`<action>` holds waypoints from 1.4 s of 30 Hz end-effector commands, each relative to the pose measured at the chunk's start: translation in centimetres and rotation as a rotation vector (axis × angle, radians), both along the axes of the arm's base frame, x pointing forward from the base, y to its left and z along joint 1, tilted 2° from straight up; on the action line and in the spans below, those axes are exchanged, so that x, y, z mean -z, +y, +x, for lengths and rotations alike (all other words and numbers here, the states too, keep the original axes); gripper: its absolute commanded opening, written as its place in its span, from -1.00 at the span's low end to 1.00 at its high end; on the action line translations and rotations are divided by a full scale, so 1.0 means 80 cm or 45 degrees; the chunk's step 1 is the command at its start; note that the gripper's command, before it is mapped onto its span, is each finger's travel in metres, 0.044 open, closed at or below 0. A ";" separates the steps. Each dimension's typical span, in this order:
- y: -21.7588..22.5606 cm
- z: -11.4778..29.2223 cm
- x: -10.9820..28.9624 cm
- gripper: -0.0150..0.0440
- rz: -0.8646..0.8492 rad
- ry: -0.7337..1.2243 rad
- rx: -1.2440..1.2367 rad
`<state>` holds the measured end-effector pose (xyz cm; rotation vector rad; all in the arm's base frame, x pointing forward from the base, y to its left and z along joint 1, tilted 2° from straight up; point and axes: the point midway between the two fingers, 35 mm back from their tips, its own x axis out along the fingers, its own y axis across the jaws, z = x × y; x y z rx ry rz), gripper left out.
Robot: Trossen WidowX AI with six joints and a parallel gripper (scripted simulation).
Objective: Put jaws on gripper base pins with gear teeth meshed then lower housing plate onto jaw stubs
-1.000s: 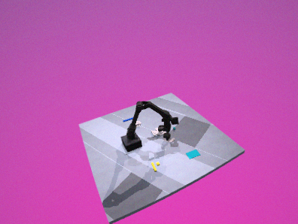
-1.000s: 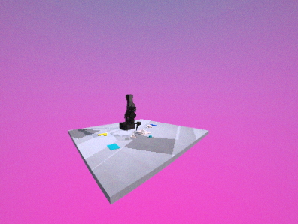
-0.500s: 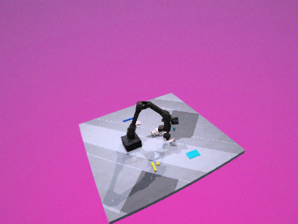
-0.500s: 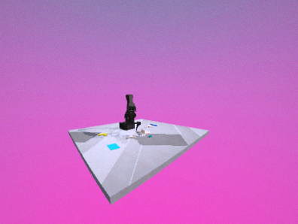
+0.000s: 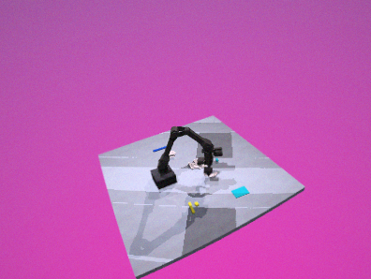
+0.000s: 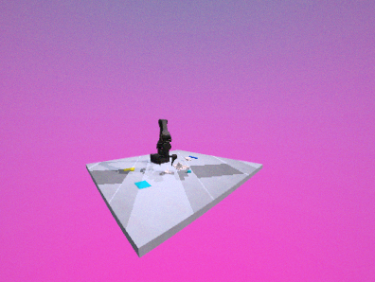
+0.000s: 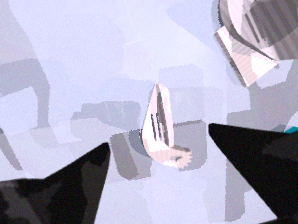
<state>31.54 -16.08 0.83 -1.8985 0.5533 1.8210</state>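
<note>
A pale jaw (image 5: 214,175) (image 6: 169,172) (image 7: 159,142) with gear teeth at one end lies loose on the table. My gripper (image 5: 208,173) (image 7: 159,137) is open and empty. It is above the jaw, which shows between the two black fingertips in the wrist view. A larger pale assembly (image 5: 195,164) (image 6: 181,167) (image 7: 246,62), seemingly the gripper base, is beside it and is cut off at the top right of the wrist view; how its parts sit is unclear. Another pale part (image 5: 172,154) (image 6: 187,159) lies near the arm's foot, too small to identify.
A cyan plate (image 5: 240,192) (image 6: 142,185) lies flat on the table. A small cyan piece (image 5: 216,160) (image 6: 188,171) is beyond the pale assembly. Yellow pieces (image 5: 191,208) (image 6: 129,169) and a blue bar (image 5: 159,149) (image 6: 193,157) lie to opposite sides of the arm.
</note>
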 end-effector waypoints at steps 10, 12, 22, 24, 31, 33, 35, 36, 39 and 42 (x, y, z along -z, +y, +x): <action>0.000 0.003 0.027 1.00 0.000 -0.003 -0.001; 0.000 0.003 0.031 1.00 0.000 -0.003 -0.001; 0.001 0.004 0.049 1.00 0.000 -0.005 -0.002; 0.001 0.004 0.049 1.00 0.000 -0.005 -0.002; 0.001 0.004 0.049 1.00 0.000 -0.005 -0.002; 0.001 0.004 0.049 1.00 0.000 -0.005 -0.002; 0.001 0.004 0.049 1.00 0.000 -0.005 -0.002; 0.001 0.004 0.049 1.00 0.000 -0.005 -0.002; 0.001 0.004 0.049 1.00 0.000 -0.005 -0.002; 0.001 0.004 0.049 1.00 0.000 -0.005 -0.002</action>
